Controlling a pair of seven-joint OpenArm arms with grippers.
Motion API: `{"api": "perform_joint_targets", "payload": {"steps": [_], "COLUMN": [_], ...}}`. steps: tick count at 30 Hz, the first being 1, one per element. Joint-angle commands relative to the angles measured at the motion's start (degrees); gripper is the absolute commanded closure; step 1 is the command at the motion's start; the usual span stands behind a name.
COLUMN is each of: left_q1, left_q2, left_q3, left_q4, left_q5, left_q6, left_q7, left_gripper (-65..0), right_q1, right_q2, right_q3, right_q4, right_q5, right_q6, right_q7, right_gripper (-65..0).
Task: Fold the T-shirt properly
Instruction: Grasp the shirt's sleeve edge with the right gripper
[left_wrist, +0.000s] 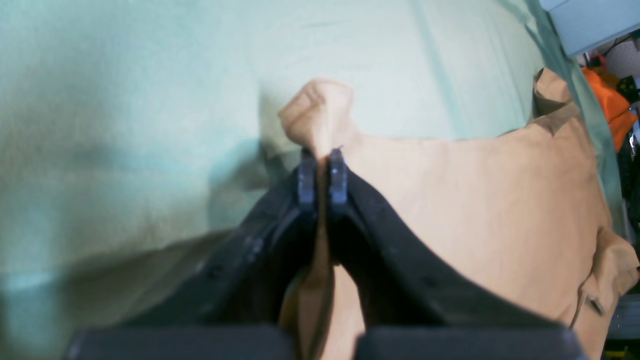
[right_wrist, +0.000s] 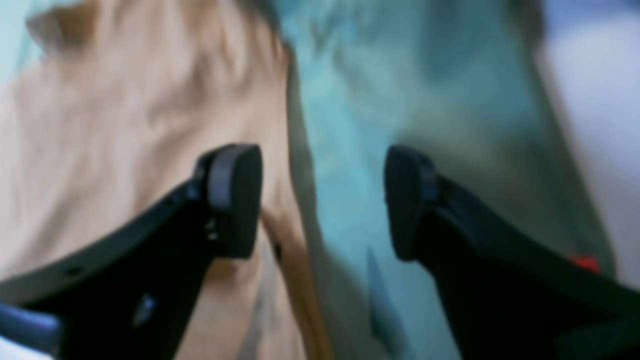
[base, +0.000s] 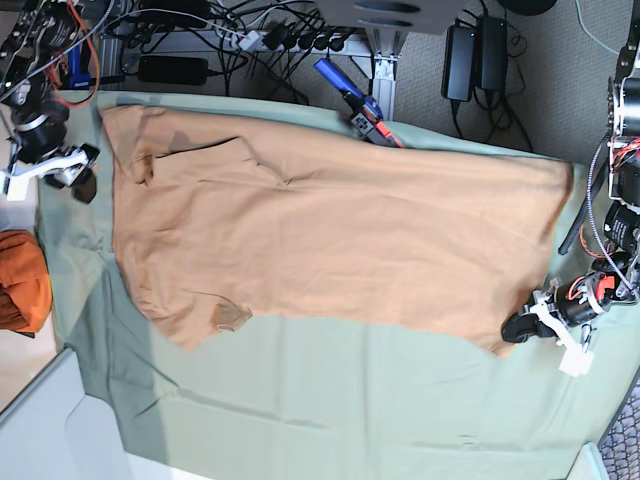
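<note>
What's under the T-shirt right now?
The T-shirt lies spread on the pale green table cloth, which shows on all sides. Whatever is beneath its middle is covered. The left gripper pinches one lifted corner; the right gripper is open beside its edge.

I see my left gripper (left_wrist: 323, 172) has black arms with small blue-grey tips. My right gripper (right_wrist: 322, 202) has rounded black pads (right_wrist: 235, 200) and one tiny red mark.

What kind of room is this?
Probably a robot lab or workshop. Tangled cables and power bricks lie on the floor behind a cloth-covered table, where a T-shirt is spread out.
</note>
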Motion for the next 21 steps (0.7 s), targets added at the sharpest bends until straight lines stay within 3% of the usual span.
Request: {"api": "perform_joint_targets", "payload": {"steps": [1, 6, 11, 21], "left_q1": [-1.49, -1.33, -1.33, -1.2], "left_q2": [-0.94, -1.09, -1.42, -1.88], "left_q3": [0.15, 1.81, 1.97, 1.97], "left_q4": [0.96, 0.96, 0.96, 0.96], "left_q5": [-1.16, -1.22, -1.2, -1.25], "left_q6": [-0.54, -0.54, -0.54, -0.54], "left_q7": [-1.22, -1.2, -0.98, -0.31], "left_gripper": [0.0, 0.0, 0.0, 0.0], "right_q1": [1.6, 10.27, 22.23, 46.36], "right_q2": [1.29, 1.27, 1.27, 0.92], "right_q3": [0.7, 0.28, -2.56, -19.61], "right_q4": [0.9, -2.6, -14.51, -49.79], "right_q5": [0.09, -2.51, -4.37, -14.75], "right_q6": [3.43, 3.43, 3.45, 3.5], "right_q7": [1.29, 3.02, 4.9, 10.36], "right_gripper": [-38.4, -38.4, -38.4, -38.5]}}
